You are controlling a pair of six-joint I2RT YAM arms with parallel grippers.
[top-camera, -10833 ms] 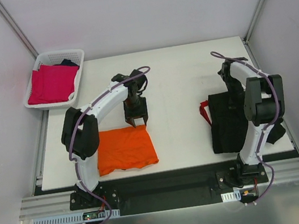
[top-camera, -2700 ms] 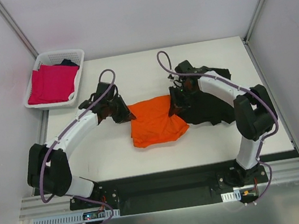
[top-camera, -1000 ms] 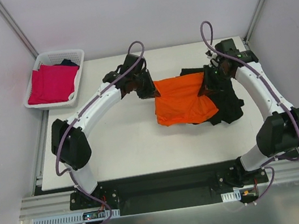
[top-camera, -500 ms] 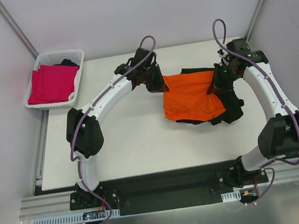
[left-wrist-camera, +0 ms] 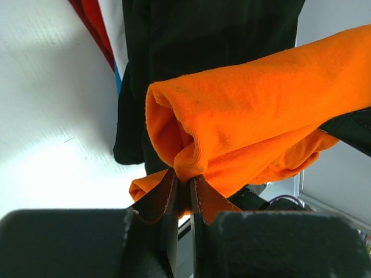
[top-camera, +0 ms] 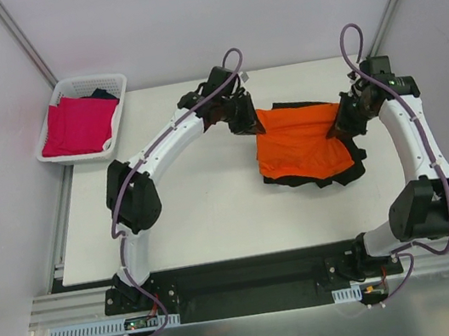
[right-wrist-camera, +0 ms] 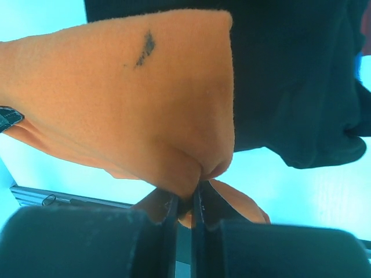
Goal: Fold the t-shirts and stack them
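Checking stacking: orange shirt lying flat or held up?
Held up: left gripper and right gripper each pinch the orange shirt; it sags over the black shirt.

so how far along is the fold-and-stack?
Done: the orange t-shirt looks folded. In hand: the left gripper and right gripper each pinch an end of it, holding it over the black t-shirt. Left: set it down; the magenta t-shirt waits in the basket.

The white table [top-camera: 198,215] carries a black t-shirt [top-camera: 356,168] at its right.
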